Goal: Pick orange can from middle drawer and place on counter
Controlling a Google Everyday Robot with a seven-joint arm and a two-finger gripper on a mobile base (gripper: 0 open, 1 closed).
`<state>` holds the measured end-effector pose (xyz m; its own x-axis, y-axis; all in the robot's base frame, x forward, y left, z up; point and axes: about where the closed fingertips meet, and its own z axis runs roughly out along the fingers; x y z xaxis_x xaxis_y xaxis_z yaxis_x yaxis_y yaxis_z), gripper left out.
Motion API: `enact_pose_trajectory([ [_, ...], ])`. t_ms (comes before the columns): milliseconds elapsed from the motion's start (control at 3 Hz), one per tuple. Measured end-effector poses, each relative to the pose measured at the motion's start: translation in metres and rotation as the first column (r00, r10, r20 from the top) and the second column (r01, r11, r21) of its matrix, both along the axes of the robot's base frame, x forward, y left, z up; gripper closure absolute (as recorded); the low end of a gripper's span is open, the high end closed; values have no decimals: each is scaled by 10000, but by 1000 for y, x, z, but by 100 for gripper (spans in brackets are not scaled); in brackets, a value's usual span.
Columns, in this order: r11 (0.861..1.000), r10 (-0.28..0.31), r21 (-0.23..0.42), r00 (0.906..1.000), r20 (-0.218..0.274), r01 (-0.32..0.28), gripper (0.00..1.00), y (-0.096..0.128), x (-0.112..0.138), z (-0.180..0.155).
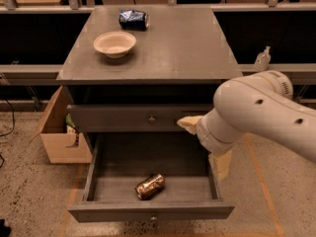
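We had the pincer (201, 149) spread wide and empty over the right side of the open middle drawer (148, 212). The orange can (150, 185) lay on its side further left. We figured a nudge could roll it away, or the arm might clip the drawer wall.

A thick, smooth, off-white plastic arm (261, 115), rounded like a tube, has a few small dark round holes along its side and a finely ribbed patch near its upper end. It narrows to a ringed white wrist (210, 132). The gripper (200, 149), right of the frame's centre, has two blunt cream-yellow fingers (189, 124), spread well apart.
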<state>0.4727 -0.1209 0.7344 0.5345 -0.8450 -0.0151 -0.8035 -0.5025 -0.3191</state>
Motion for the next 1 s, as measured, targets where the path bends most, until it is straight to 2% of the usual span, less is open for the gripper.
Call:
enact_pose_trajectory([
  [333,9998,61,-206,10000,19,-61,0,0,1,-4],
  [667,9995,29,-316,10000,10,-29,0,11,10,-29],
  [1000,9983,265,508,9995,170,-273,0,39,35,-61],
])
